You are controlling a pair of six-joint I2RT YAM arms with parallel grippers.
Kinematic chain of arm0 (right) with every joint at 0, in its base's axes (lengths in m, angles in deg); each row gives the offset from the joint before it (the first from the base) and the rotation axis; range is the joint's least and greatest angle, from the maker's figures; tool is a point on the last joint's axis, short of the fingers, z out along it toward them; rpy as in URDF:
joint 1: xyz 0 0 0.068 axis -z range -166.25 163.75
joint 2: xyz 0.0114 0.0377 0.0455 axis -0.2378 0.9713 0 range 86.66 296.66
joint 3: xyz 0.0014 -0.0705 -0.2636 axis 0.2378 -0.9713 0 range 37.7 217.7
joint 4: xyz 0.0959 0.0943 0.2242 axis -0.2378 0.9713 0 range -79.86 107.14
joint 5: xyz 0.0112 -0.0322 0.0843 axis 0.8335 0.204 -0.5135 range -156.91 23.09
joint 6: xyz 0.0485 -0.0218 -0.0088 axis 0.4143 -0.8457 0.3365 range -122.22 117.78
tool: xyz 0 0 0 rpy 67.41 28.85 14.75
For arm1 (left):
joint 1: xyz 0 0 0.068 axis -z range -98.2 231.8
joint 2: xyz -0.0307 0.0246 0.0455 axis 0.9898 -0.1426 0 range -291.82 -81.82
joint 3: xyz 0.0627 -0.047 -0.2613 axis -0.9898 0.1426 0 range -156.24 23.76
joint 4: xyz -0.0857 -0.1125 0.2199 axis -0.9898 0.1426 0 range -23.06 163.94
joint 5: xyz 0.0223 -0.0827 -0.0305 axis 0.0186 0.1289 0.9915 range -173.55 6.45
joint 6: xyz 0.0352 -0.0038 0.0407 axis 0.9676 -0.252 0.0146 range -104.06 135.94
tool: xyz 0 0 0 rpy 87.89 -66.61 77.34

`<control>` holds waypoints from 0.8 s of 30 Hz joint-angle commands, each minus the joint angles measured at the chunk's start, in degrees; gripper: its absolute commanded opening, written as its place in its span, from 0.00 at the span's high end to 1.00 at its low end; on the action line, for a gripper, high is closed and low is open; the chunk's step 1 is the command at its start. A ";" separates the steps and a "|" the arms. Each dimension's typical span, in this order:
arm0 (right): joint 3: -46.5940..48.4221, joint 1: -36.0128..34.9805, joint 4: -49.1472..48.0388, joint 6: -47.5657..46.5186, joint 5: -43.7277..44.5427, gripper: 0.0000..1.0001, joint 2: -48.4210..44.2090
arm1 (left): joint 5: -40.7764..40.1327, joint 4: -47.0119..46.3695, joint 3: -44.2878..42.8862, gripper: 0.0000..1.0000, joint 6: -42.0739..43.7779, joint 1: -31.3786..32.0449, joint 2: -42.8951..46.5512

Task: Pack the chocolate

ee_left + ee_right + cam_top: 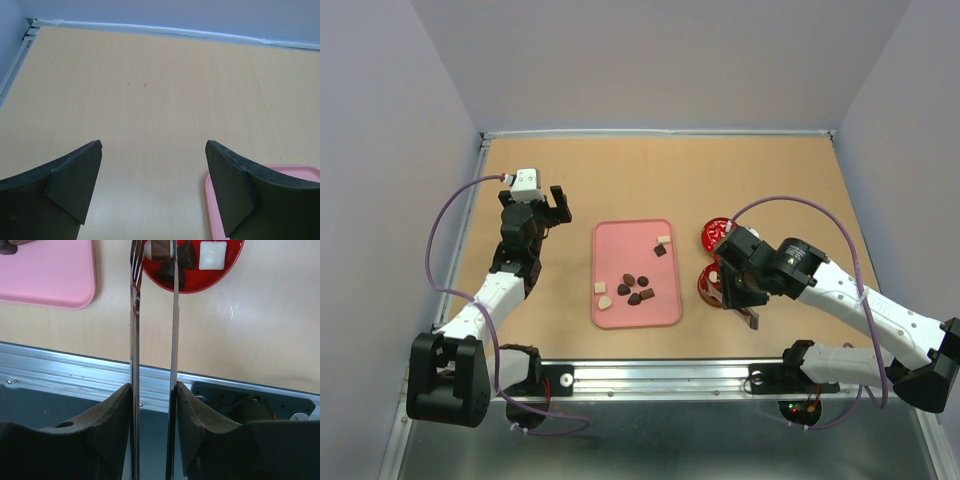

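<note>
While right tool (152,390) clamps tongs (136,315), chocolate (212,255) in tin (234,252).

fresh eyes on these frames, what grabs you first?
The right gripper clamps long metal tongs whose tips reach into the red tin, right of the tray, with a brown piece between them. Mid-scene, the pink tray carries a loose scatter of chocolates. The left gripper hangs wide open over the tabletop, left of the tray.
</note>
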 commanded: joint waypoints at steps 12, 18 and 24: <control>5.85 0.38 0.05 -1.04 6.90 0.54 0.21 | 0.36 -1.57 -1.25 0.04 -0.29 -0.34 1.34; 10.95 0.47 -4.86 -5.96 9.98 0.54 4.42 | 0.27 -1.57 -1.25 0.04 -0.30 -0.42 1.43; 13.68 0.38 -12.33 -11.93 8.58 0.54 11.63 | 0.36 -1.65 -1.17 0.04 -0.30 -0.42 1.52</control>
